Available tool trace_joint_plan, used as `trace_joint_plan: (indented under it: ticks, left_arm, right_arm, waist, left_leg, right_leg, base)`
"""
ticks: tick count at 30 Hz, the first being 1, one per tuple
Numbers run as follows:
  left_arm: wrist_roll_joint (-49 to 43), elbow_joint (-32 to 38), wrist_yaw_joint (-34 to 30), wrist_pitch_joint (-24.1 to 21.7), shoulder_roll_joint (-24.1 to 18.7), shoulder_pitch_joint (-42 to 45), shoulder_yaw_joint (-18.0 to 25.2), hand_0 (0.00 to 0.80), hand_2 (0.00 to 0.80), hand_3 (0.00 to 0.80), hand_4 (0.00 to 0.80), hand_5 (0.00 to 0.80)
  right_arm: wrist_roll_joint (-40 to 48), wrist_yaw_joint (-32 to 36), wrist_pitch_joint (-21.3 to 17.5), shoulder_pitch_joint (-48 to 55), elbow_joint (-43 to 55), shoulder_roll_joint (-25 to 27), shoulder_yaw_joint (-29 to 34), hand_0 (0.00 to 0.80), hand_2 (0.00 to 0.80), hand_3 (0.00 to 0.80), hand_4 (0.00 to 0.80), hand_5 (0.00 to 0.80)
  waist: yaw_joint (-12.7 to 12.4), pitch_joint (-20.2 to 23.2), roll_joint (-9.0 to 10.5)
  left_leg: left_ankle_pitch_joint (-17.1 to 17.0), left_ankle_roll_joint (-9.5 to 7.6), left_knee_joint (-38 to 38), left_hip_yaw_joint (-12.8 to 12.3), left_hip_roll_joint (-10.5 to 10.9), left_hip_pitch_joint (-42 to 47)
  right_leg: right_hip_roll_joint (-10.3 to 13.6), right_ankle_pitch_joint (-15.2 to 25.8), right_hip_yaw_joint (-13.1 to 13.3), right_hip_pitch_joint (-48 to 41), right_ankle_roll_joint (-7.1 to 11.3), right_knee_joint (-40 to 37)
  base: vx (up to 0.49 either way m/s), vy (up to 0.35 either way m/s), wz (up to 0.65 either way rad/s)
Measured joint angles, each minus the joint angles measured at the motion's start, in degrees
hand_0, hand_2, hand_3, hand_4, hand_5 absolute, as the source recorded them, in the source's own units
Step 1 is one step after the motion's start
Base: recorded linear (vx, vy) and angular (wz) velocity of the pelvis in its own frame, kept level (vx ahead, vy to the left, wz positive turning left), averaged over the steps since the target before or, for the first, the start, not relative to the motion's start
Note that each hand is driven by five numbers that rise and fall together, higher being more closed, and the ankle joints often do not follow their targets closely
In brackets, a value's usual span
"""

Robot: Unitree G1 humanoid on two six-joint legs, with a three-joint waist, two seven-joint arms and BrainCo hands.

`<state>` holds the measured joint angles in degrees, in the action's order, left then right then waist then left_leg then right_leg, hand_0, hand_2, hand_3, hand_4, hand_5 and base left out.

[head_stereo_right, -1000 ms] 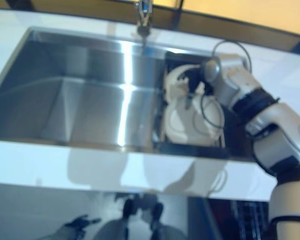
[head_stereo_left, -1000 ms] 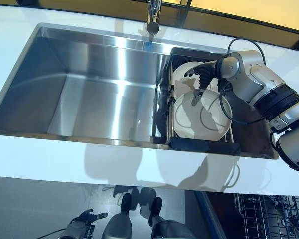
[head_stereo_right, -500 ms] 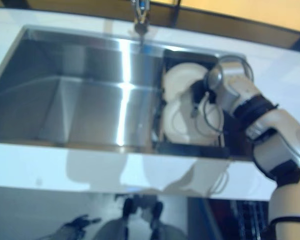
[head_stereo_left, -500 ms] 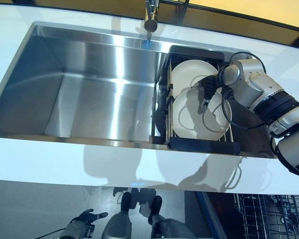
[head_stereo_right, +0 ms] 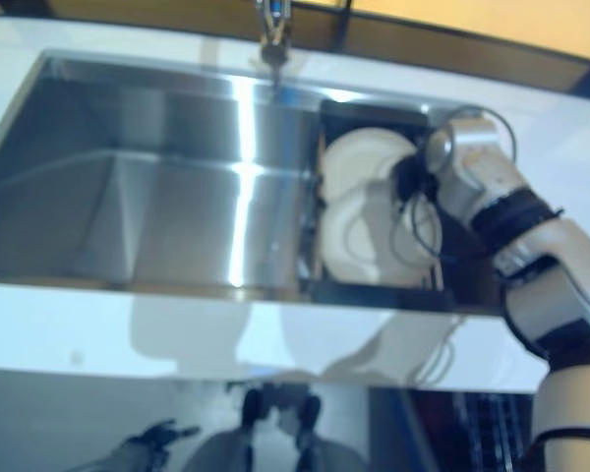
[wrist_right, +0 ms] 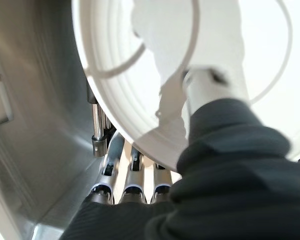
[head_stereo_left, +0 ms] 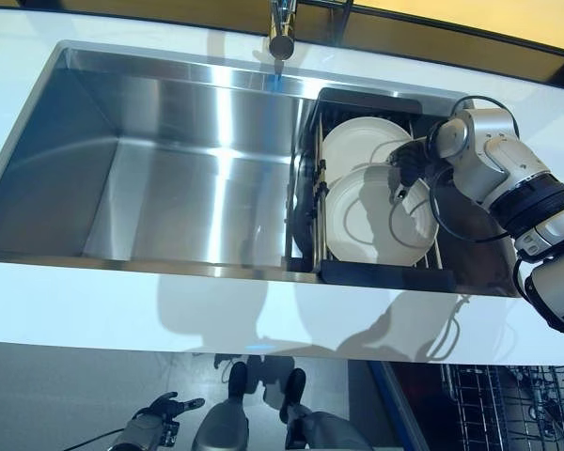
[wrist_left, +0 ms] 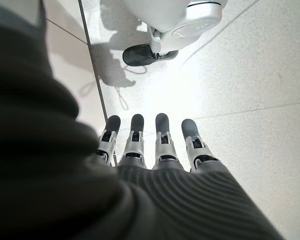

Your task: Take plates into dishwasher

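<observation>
Two white plates lie nearly flat in a black dish rack at the sink's right end. The front plate overlaps the back plate. My right hand is at the front plate's upper right rim. In the right wrist view its thumb lies on the plate's face while its fingers reach behind the rim, and it is closing on the plate. My left hand hangs low by the floor, fingers straight and holding nothing.
A wide steel sink basin lies left of the rack, with the faucet at the back. White counter surrounds it. A wire dishwasher basket shows at the lower right, below the counter edge.
My right hand slid rightward across the front plate's face to its upper right rim, with the fingers now behind the plate. The plates stay in the rack.
</observation>
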<state>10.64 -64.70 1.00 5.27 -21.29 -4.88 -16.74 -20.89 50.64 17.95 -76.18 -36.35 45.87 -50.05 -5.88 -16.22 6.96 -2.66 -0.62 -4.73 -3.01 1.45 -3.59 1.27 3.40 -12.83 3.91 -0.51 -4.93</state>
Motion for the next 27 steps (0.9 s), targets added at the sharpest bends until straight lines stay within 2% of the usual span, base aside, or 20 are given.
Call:
trace_joint_plan:
  ticks: [8,16,27]
  left_arm:
    - [0.03,-0.06,0.01,-0.01,-0.01,-0.06,0.03,0.0,0.0,0.0,0.0,0.0]
    - [0.02,-0.05,0.04,-0.14,0.06,-0.11,0.02,0.0,0.0,0.0,0.0,0.0]
    - [-0.95,-0.15,0.04,-0.98,0.24,0.05,0.03,0.0,0.0,0.0,0.0,0.0]
  right_arm:
    - [4.0,-3.25,2.72,1.13,-0.2,-0.19,1.6,0.8,0.8,0.8,0.8,0.8]
    - [10.47,-9.52,2.39,1.62,-1.66,-0.17,2.14,0.8,0.8,0.8,0.8,0.8]
    - [11.64,-22.02,0.8,-2.56,-5.62,1.51,2.01,0.8,0.8,0.8,0.8,0.8]
  waist:
    - [0.06,-0.23,-0.03]
    - [0.25,-0.43,-0.34]
    - [0.21,-0.11,-0.38]
  left_leg:
    - [-0.01,-0.01,0.01,-0.01,0.0,0.04]
    - [-0.01,-0.02,0.02,-0.03,-0.03,0.97]
    - [-0.02,-0.02,0.01,-0.15,-0.08,2.73]
  right_leg:
    - [0.01,0.0,-0.03,-0.08,0.0,0.0]
    - [0.0,0.0,-0.02,-0.93,0.0,-0.01]
    - [-0.05,0.0,0.1,-2.66,0.0,-0.01]
  base:
    - [0.0,0.0,0.0]
    - [0.0,0.0,0.0]
    - [0.006,-0.001,0.0]
